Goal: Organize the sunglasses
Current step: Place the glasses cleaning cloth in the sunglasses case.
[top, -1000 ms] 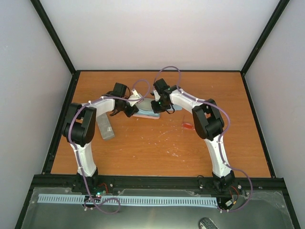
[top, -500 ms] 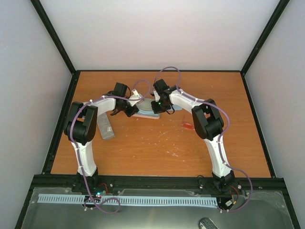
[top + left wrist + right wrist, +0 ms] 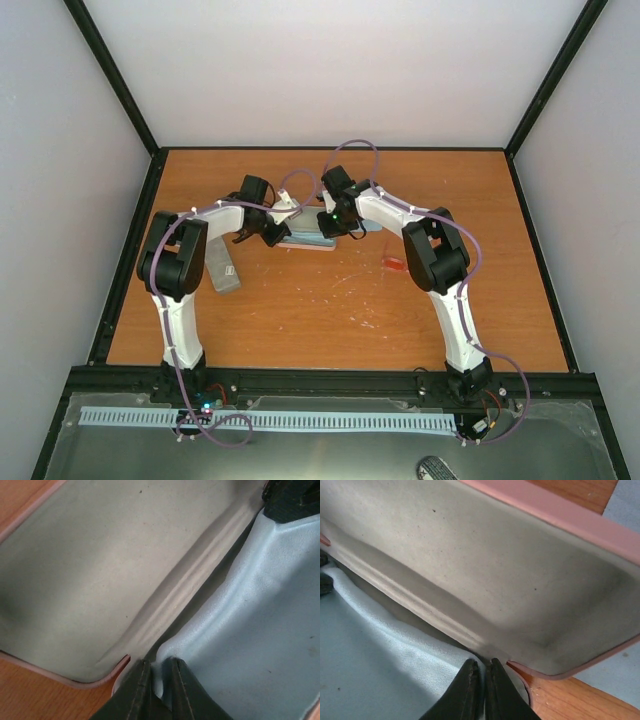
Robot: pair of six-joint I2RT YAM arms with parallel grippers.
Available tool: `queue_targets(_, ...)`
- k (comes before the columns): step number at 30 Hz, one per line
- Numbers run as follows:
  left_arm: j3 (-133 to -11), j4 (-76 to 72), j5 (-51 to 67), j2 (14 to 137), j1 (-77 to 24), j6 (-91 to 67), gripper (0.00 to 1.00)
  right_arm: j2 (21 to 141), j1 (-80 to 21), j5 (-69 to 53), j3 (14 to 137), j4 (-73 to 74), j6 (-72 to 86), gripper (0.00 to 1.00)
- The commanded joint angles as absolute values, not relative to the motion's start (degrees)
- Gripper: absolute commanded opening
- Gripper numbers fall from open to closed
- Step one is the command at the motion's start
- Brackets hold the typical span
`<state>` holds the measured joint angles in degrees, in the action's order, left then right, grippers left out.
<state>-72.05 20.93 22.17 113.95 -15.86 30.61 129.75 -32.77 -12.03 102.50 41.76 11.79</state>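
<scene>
Sunglasses: one pair; left end effector and right end effector pinch one cloth.

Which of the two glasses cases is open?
The pink case, mid-table: its lid lies back and a light blue cloth sits inside. The grey case to its left looks shut.
</scene>
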Motion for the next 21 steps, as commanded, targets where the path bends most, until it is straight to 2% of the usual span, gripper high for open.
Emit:
queue_targets(1,-73.86,20.41,21.34,114.53,-15.42,31.66,0.14,131.93,-32.68,-9.8,103.06,43.51,12.11,0.07)
queue_targets(15,-71.88,19.5,19.78,110.61,-15.38,29.69,0.21,129.42,-33.4,-9.67,98.85,41.24,11.65,0.04)
queue_targets(21,-71.06,19.49,20.18,110.82,-15.38,29.0,0.14,129.23,-33.44,-9.34,98.22,40.04,12.3,0.03)
